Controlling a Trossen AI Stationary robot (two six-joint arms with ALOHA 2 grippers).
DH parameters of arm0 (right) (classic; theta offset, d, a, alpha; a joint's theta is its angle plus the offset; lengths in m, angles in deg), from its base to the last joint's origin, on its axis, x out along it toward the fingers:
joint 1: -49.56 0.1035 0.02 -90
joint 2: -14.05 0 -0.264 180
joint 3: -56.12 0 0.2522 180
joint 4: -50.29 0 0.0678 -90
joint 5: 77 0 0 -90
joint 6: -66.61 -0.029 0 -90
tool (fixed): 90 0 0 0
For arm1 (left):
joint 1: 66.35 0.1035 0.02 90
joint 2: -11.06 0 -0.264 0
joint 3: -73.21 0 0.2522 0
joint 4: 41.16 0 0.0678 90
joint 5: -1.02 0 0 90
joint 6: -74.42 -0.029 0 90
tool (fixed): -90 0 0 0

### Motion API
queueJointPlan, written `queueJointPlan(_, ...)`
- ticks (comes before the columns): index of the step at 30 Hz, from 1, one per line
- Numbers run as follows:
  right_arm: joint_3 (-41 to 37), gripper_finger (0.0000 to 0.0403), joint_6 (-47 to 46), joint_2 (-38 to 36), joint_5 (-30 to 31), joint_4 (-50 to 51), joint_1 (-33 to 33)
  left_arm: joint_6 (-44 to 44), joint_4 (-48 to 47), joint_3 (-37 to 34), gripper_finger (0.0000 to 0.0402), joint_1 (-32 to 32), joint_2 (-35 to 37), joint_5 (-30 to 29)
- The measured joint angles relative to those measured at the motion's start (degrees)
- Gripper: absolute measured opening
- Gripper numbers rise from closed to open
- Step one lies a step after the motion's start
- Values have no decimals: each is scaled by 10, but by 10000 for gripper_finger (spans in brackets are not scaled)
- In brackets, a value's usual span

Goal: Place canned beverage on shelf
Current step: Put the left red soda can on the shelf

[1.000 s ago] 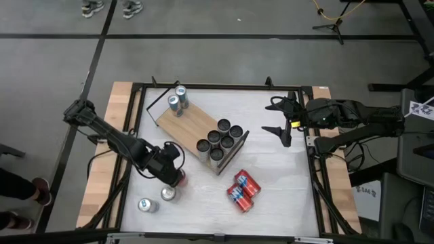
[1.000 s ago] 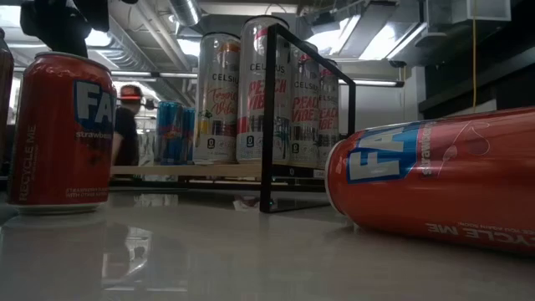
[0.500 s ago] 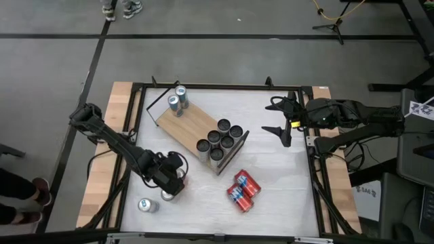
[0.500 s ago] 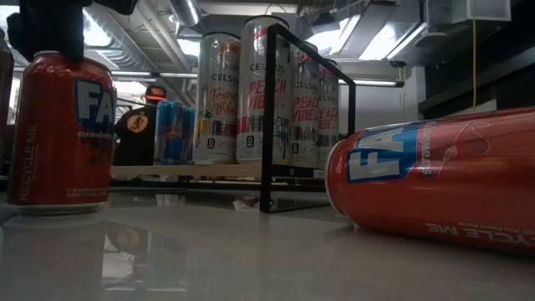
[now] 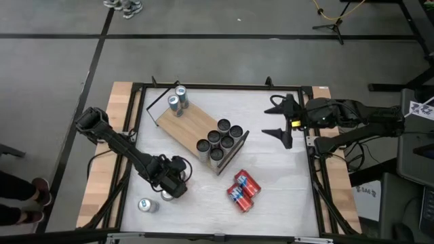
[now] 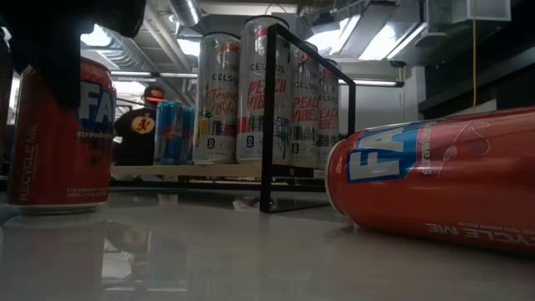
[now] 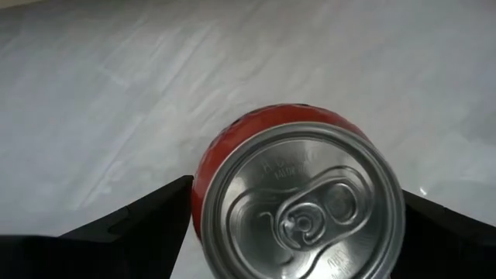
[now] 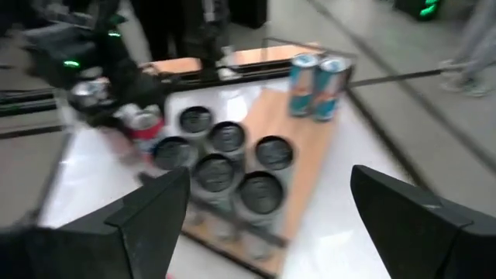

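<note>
1. Left gripper [image 7: 298, 232] hangs directly above an upright red can [image 7: 298, 209] on the counter [image 5: 271, 169], jaws apart, straddling it.
2. Shelf [image 5: 193, 122] lies beyond; right gripper [image 5: 279, 122] waits, jaws apart, farther off.

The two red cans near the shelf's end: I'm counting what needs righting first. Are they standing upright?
No. In the high view the two red cans lie on their sides together on the tabletop.
</note>
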Motion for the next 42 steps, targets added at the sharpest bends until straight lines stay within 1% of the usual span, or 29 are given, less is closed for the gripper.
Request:
queueJointPlan(4,-1,353,-19,0,-72,14,1,0,0,0,350,5,0,-4)
queueJointPlan(7,-31,353,-37,-1,-94,7,6,0,-1,0,350,10,0,-4)
queueJointPlan(11,-100,353,-70,0,-66,-19,31,0,0,0,337,17,0,-4)
queueJointPlan(18,-230,353,-108,0,-64,-169,73,-14,-1,0,285,18,0,-6)
queueJointPlan(23,-294,353,-153,0,-68,-218,84,-15,-1,0,280,18,0,-6)
queueJointPlan(28,-334,353,-200,0,-62,-219,83,-26,-10,-1,280,21,17,-1)
queueJointPlan(32,-358,353,-203,0,-58,-219,83,-34,-13,-1,280,31,50,-3)
queueJointPlan(39,-376,353,-203,0,-57,-220,83,-91,-14,-1,280,56,126,4)
queueJointPlan(42,-376,353,-203,0,-57,-219,83,-132,-23,-1,280,76,161,2)
